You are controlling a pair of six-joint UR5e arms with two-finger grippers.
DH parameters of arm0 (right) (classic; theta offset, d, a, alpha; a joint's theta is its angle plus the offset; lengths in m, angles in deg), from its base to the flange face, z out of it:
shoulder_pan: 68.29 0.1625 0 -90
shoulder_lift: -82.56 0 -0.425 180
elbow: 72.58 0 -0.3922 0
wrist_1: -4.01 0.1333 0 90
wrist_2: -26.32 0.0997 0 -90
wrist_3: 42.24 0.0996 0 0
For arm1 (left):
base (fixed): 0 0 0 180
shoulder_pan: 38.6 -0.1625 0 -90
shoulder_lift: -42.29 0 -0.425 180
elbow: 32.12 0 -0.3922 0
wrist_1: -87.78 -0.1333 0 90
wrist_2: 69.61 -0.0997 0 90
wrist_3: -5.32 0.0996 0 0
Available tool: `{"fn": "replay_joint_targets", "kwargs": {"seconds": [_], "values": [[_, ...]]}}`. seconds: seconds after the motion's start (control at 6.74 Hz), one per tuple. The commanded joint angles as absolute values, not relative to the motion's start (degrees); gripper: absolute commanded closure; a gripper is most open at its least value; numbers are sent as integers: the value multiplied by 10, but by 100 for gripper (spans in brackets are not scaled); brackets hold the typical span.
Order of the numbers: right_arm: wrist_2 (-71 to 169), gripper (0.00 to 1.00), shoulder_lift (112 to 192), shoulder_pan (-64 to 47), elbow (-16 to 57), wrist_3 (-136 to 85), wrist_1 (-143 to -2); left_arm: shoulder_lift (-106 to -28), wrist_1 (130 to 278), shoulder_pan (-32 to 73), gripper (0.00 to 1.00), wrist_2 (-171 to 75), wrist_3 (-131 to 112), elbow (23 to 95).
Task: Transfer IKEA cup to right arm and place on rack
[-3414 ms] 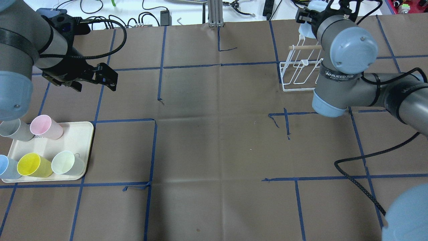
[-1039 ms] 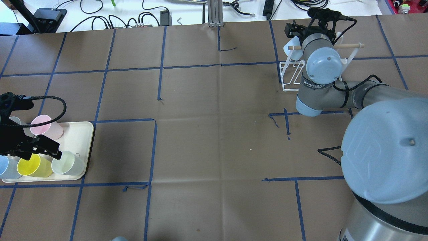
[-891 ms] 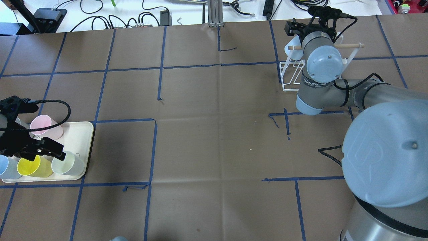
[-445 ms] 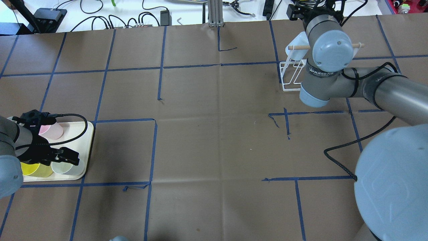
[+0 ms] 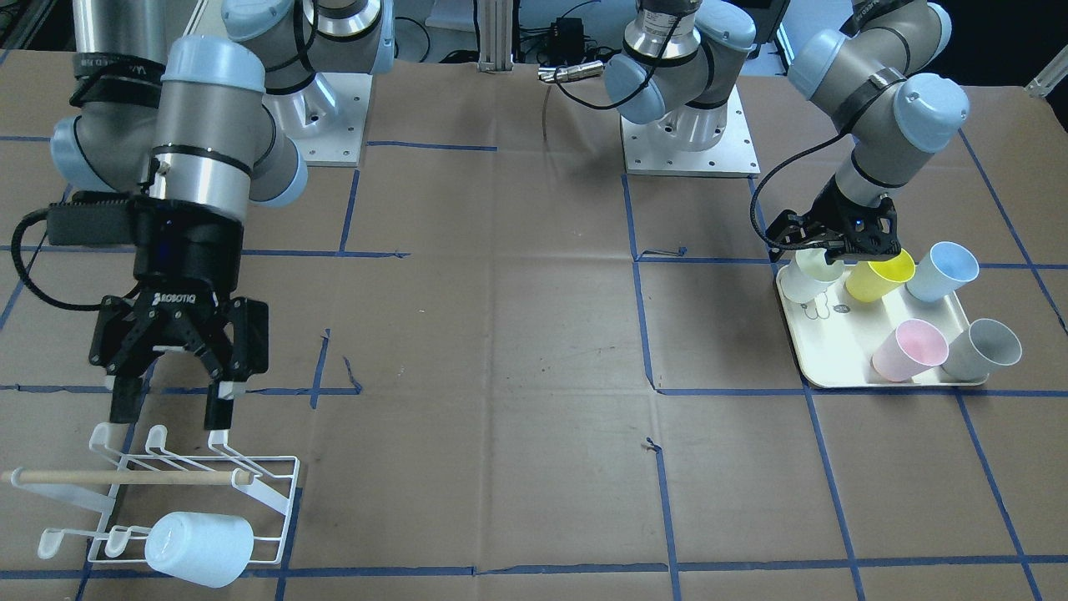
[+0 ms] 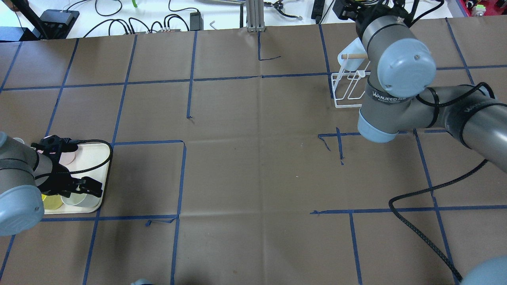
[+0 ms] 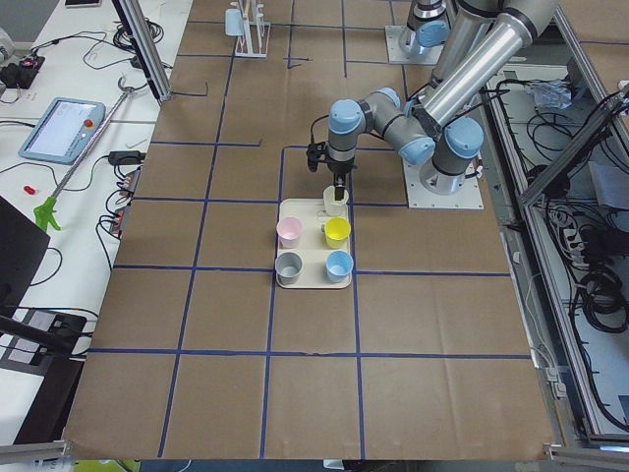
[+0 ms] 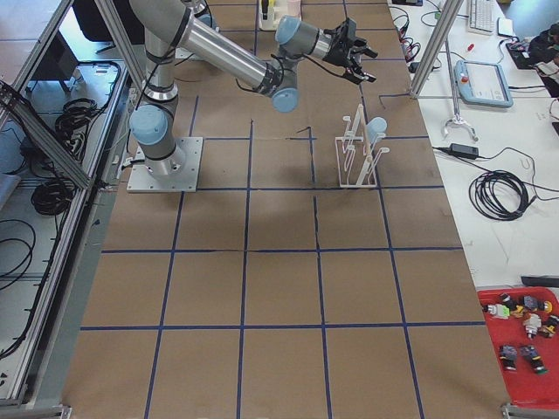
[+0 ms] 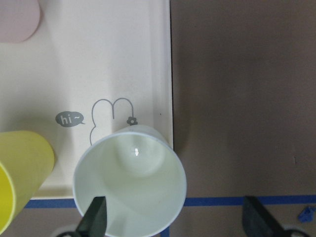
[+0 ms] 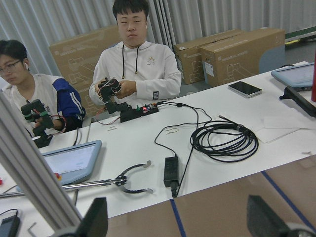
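Note:
My left gripper point(image 5: 834, 255) is open and hangs just above a pale green cup point(image 5: 808, 280) at the near corner of a cream tray point(image 5: 834, 367). In the left wrist view the cup point(image 9: 131, 180) stands upright below the open gripper point(image 9: 177, 219). My right gripper point(image 5: 171, 413) is open and empty, above the white wire rack point(image 5: 267, 492) with its wooden dowel point(image 5: 125, 477). A pale blue cup point(image 5: 200, 547) hangs upside down on one of the rack's pegs. In the overhead view the right wrist hides most of the rack point(image 6: 346, 93).
The tray also holds a yellow cup point(image 5: 880, 275), a blue cup point(image 5: 943, 271), a pink cup point(image 5: 909, 349) and a grey cup point(image 5: 984, 349). Brown paper with blue tape lines covers the table. Cables, tablets and two operators sit beyond the far edge.
My left gripper has moved across the tray and down over the pale green cup. My right gripper has lifted away from the rack, and the pale blue cup stays on its peg.

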State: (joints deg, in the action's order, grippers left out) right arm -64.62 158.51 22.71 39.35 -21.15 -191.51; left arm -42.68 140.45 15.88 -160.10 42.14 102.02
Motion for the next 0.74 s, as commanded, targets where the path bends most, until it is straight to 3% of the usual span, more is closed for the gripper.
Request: {"fn": "replay_joint_targets", "kwargs": {"seconds": [0.0, 0.15, 0.45, 0.59], "values": [[-582, 0, 1659, 248, 454, -58, -1909, -436, 1399, 162, 6, -1602, 421, 1021], [-579, 0, 1671, 254, 467, 44, -1909, -438, 1399, 162, 24, -1606, 420, 1020], [-553, 0, 1672, 269, 473, 225, -1917, -438, 1401, 162, 85, -1611, 420, 1017], [-553, 0, 1672, 283, 472, 292, -1920, -436, 1402, 162, 95, -1610, 420, 1016]]}}
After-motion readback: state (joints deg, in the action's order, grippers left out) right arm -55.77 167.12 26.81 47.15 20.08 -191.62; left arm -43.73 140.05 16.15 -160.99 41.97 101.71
